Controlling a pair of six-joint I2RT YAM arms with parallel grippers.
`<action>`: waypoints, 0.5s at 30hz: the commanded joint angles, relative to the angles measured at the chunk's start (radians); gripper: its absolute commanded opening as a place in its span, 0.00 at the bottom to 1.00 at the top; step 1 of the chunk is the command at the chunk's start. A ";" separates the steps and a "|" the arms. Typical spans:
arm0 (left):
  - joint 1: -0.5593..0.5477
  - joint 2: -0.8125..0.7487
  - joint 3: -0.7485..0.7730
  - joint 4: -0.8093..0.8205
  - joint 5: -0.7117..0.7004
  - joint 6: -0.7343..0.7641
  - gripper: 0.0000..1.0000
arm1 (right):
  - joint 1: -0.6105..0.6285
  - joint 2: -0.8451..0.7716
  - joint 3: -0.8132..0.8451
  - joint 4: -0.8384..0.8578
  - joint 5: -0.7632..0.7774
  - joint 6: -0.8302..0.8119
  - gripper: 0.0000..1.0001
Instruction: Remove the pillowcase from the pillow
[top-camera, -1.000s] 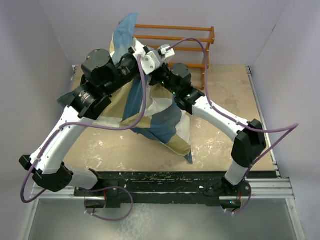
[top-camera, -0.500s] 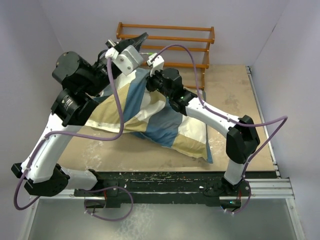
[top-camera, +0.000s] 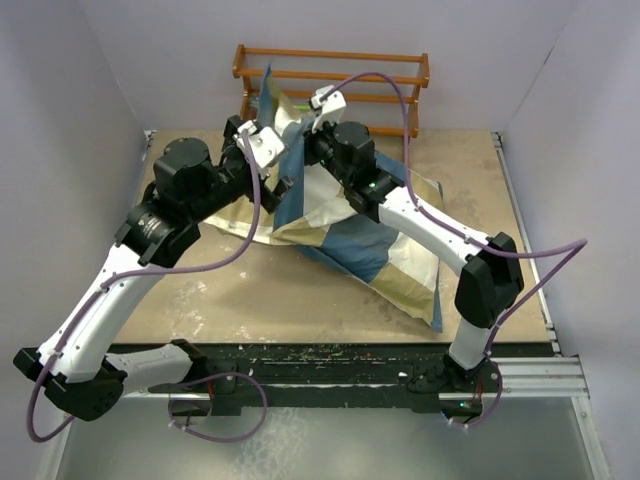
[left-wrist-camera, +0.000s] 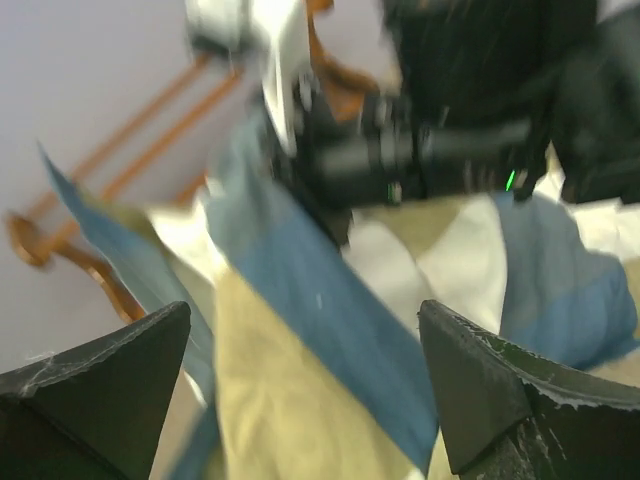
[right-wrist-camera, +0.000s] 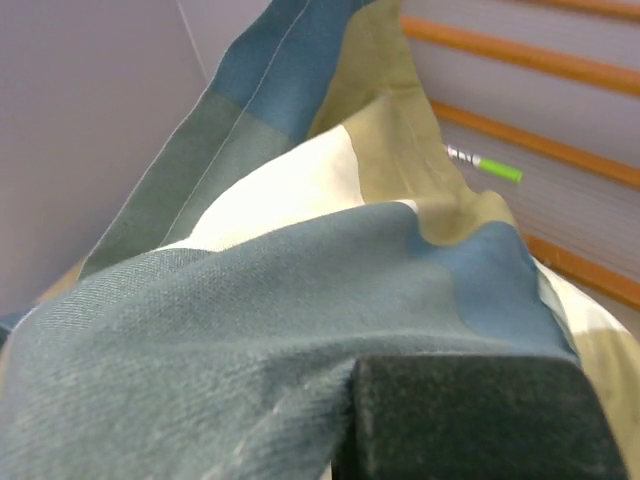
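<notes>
One pillowcase (top-camera: 330, 240), one wooden rack (top-camera: 340, 55), two robot arms (top-camera: 110, 300)

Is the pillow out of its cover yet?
Not out yet. Nothing looks finished: the pillowcase covers the whole bulge, and no cream pillow shows. In hand: the right gripper seems to pinch a lifted end of the cloth, while the left gripper hangs open over it. Left: pulling the cover all the way off.

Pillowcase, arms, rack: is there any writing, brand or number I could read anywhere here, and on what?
None can be read in any view.
Pillowcase: plain blue, tan and white blocks, no print.
Small white-and-green item by the wooden rack: dark marks, too small to read.
</notes>
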 joint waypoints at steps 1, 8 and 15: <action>0.091 -0.034 -0.083 -0.068 0.113 -0.194 0.99 | 0.003 -0.078 0.155 0.096 0.024 0.059 0.00; 0.099 0.035 -0.117 0.110 0.118 -0.251 0.99 | 0.054 -0.050 0.264 0.013 0.046 0.039 0.00; 0.107 0.083 -0.124 0.147 0.101 -0.259 1.00 | 0.094 -0.016 0.376 -0.053 0.050 0.024 0.00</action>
